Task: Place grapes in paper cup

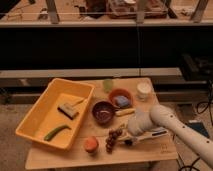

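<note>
The grapes (113,139), a small dark reddish-purple bunch, hang from my gripper, being lifted off the wooden table (75,157) near its front edge, just right of the orange fruit (91,144). My gripper (124,139) is low over the table at the right end of the bunch, at the tip of the white arm (170,122) that reaches in from the right. The gripper holds the grapes. The white paper cup (144,90) stands upright at the back right of the table, well away from the gripper.
A yellow tray (35,122) on the left holds a brush (67,109) and a green pepper (56,132). A dark bowl (103,111), an orange bowl (120,98) with a blue object, a pale green cup (108,84) and a yellow item (125,112) stand mid-table.
</note>
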`<state>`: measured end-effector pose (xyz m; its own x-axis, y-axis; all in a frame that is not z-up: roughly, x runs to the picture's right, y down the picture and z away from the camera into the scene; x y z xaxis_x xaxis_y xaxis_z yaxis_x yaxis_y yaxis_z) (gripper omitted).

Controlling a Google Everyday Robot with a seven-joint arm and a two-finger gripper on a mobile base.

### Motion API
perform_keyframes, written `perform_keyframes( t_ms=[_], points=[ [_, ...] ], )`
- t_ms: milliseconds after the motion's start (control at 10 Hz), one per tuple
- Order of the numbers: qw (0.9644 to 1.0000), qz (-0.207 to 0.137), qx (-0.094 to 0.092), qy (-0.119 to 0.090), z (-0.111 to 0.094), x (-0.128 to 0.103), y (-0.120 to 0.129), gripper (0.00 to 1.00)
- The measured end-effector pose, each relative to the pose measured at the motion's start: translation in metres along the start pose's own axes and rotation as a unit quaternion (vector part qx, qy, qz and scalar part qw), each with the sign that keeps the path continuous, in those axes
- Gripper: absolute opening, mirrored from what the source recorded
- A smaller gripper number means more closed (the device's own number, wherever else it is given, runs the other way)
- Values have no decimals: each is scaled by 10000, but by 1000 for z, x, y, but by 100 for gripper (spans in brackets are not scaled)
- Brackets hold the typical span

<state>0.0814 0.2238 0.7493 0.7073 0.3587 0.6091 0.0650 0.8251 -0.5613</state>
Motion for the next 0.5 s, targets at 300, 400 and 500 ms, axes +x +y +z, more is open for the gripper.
perform_keyframes(
  t_ms=[300, 400, 500],
  points=[
    [9988, 157, 338, -307, -54, -5, -4, 19],
    [9978, 278, 428, -412, -68, 5, -7, 19],
    [9959, 460, 571, -537, -91, 22, -10, 19]
  ],
)
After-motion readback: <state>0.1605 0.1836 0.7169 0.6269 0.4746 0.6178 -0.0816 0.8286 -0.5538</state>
